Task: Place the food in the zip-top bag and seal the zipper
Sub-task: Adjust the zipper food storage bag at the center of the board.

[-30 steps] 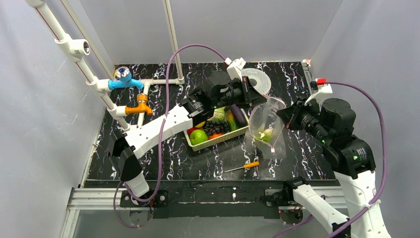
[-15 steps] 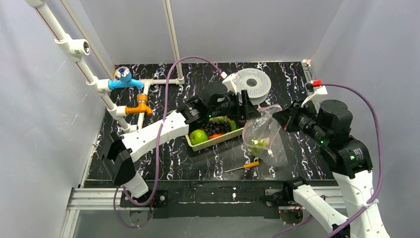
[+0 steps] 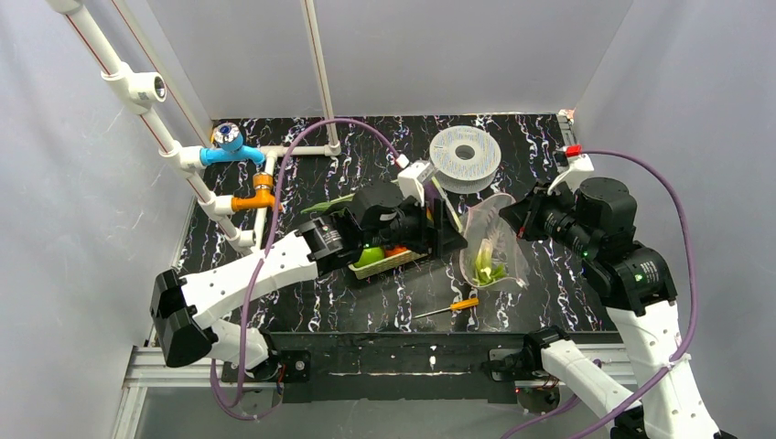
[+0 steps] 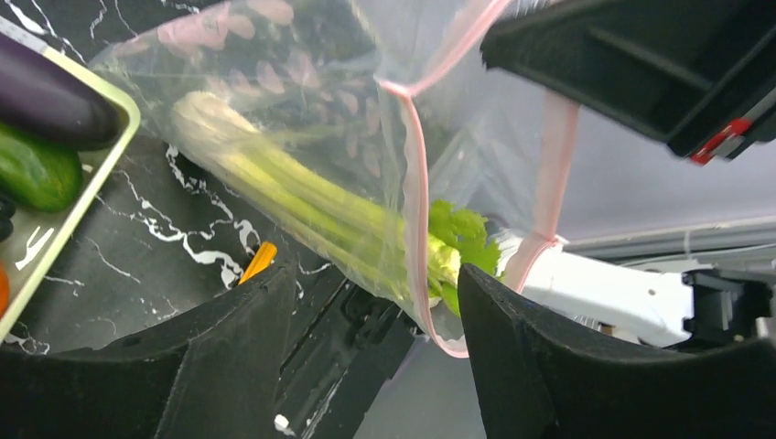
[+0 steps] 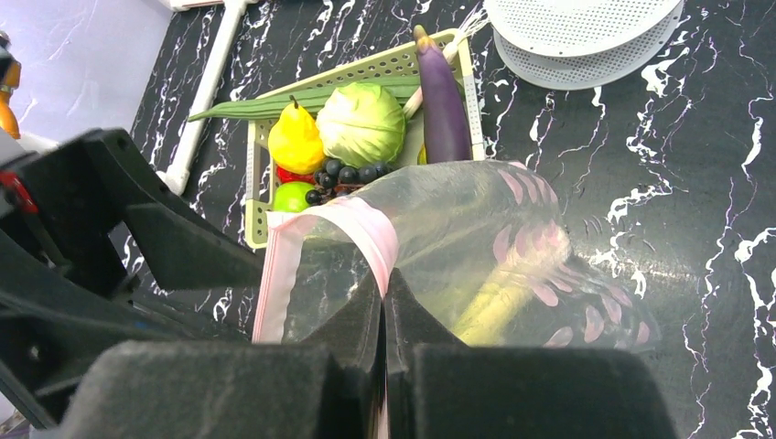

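The clear zip-top bag [image 3: 495, 240] hangs upright right of the basket, its mouth lifted. My right gripper [image 5: 384, 279] is shut on the pinkish-red zipper [image 5: 373, 236] at the mouth edge. A long white-green celery stalk [image 4: 302, 206] lies inside the bag, its leafy end at the mouth. My left gripper [image 4: 371, 274] is open and empty just outside the bag mouth, its fingers on either side of the zipper [image 4: 414, 192] without touching it. More food sits in the basket: eggplant [image 5: 442, 96], cabbage [image 5: 360, 123], green apple [image 5: 291, 195], cucumber [image 4: 32, 169].
The pale-green slatted basket [image 5: 252, 174] stands left of the bag, under my left arm. A grey spool [image 3: 465, 157] lies behind the bag. An orange-handled screwdriver [image 3: 459, 305] lies in front of it. White pipes with a blue tap [image 3: 229, 142] and an orange tap [image 3: 261, 197] stand at the left.
My left gripper has gone from shut to open and drawn back left and nearer, away from the bag mouth. The right gripper has kept its grip; the bag has shifted slightly.
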`<action>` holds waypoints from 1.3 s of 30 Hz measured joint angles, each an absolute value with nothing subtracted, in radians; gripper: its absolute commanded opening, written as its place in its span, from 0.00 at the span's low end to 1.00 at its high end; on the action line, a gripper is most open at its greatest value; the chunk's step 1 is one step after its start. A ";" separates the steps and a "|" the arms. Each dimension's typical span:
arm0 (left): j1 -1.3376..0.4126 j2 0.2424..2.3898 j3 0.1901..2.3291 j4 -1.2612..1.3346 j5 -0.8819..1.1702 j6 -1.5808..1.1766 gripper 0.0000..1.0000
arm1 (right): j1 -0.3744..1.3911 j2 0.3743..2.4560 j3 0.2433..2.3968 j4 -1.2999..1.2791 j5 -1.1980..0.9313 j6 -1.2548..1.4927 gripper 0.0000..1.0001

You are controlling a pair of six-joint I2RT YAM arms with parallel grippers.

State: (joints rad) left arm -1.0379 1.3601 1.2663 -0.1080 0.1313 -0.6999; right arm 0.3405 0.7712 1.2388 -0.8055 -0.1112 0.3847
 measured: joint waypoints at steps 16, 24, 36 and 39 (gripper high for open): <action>-1.142 1.361 1.185 -0.111 0.087 -0.710 0.18 | 0.340 0.767 1.227 -0.801 -0.111 0.370 0.01; -1.135 1.487 1.342 -0.074 0.099 -0.663 0.00 | 0.340 0.738 1.187 -0.782 -0.033 0.362 0.01; -1.087 1.673 1.606 -0.008 0.206 -0.778 0.00 | 0.336 0.697 1.168 -0.759 -0.058 0.400 0.01; -1.063 1.656 1.539 -0.038 0.208 -0.788 0.00 | 0.336 0.704 1.169 -0.758 -0.062 0.409 0.01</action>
